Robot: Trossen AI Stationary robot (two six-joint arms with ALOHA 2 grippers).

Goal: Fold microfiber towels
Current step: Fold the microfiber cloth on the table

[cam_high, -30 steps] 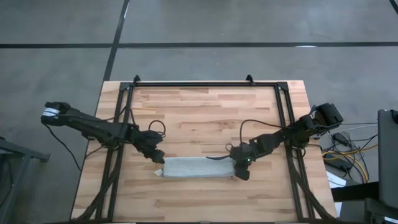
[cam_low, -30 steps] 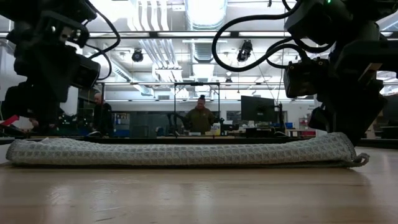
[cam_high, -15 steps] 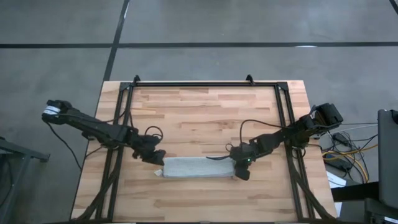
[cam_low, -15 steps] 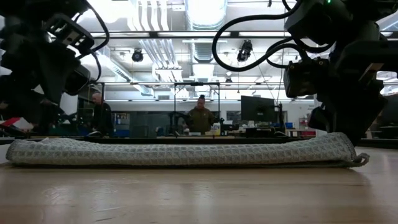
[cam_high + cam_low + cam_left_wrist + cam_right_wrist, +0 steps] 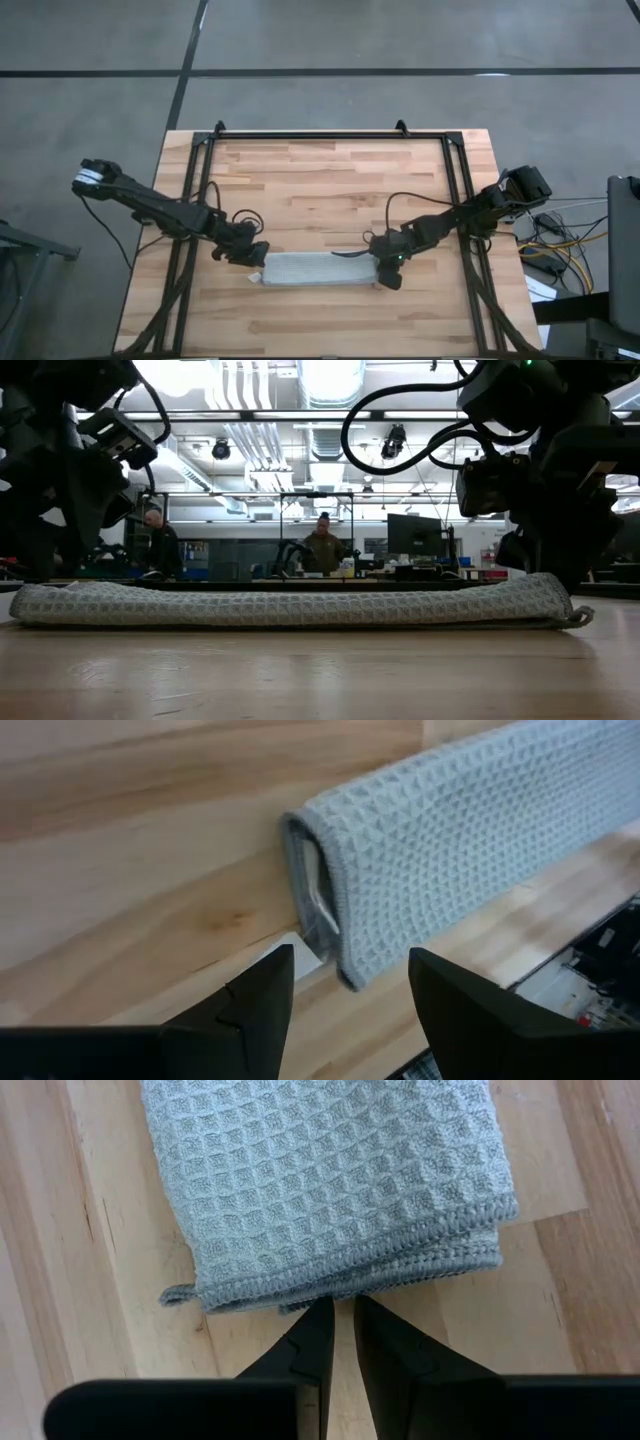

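Note:
The grey-green waffle-weave towel (image 5: 320, 270) lies folded into a long narrow strip across the table's near middle, flat on the wood. Its layered left end (image 5: 330, 890) opens toward my left gripper (image 5: 350, 958). That gripper is open and slants down just left of that end, touching nothing. A small white tag (image 5: 312, 942) pokes out there. My right gripper (image 5: 335, 1305) stands at the strip's right end (image 5: 380, 272), its fingers almost together. A small cloth loop (image 5: 175, 1294) sticks out at that end's corner. My right gripper meets the hemmed end edge (image 5: 345, 1285) of the towel's right end with its fingertips. It slants steeply down from the table's right side, in line with the strip. The tips cover the place of contact, so how many layers they pinch does not show. The towel rests on the table.
Black frame rails (image 5: 190, 200) run along the table's left, right and far edges, with cables (image 5: 400, 205) looping from each arm. Bare wood (image 5: 320, 190) stretches beyond the strip and in front of it. People (image 5: 322, 545) stand in the room far behind the table.
My left gripper has rolled about its own pointing line beside the towel's left end and has stayed open. The towel and my right gripper have kept still.

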